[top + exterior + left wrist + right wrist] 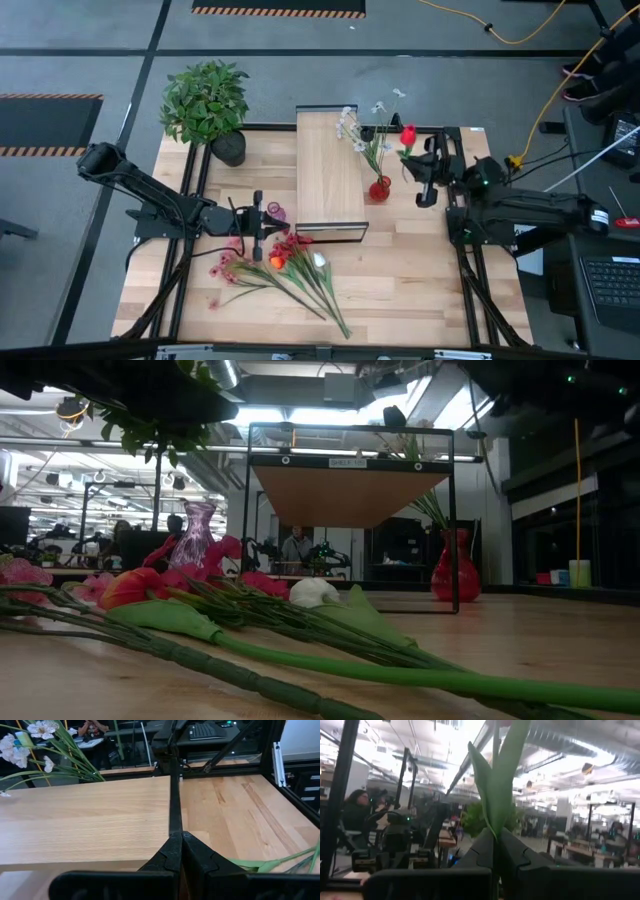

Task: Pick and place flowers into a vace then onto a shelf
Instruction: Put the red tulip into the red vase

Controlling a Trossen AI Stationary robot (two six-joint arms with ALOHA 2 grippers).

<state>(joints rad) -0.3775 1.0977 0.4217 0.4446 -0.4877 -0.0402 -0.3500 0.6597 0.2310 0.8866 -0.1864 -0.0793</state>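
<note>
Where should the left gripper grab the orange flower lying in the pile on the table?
Grip the orange flower on its green stalk just below the bloom, coming from straight above. It lies flat among other flowers, so a top-down pinch across the thin stalk probably avoids crushing petals.

Light-wood worktop (420,270) carries: raised shelf (328,160) at centre rear; red vase (380,188) just beside the shelf's right edge; potted plant (210,105) at rear left corner; purple vase (275,212) near the shelf's front left corner; loose flowers (285,265) lying flat at front left.
</note>
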